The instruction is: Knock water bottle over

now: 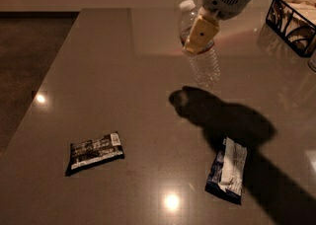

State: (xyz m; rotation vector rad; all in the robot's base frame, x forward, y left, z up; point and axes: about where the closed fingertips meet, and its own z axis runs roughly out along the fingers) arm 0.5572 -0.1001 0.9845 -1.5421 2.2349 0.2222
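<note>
Nearest you, two snack packs lie flat on the grey table (123,95), well apart. Left: a dark wrapper (95,152) with pale print, which you cannot read. Right: a blue-and-white wrapper (227,169), crumpled, its lettering also unreadable; it lies half inside the arm's shadow (217,115).

Farther back, above the rounded head of that shadow, you find the water bottle (206,66). It is off the table and tilted: white cap (187,5) up and to the left, ribbed clear base down and to the right. No part of it touches the surface.

The gripper (200,39) comes down from the top right and pinches the bottle around its upper body. One tan finger (202,31) lies across the near side of the bottle, flat against the plastic. Its partner is hidden behind the bottle. The spread is no wider than the bottle itself. The label band sits mostly under that finger, so you get only a sliver of red at its lower edge and no words.

Farthest, at the right rear of the table, a dark wire basket (294,19) holds pale items. You cannot tell what they are
</note>
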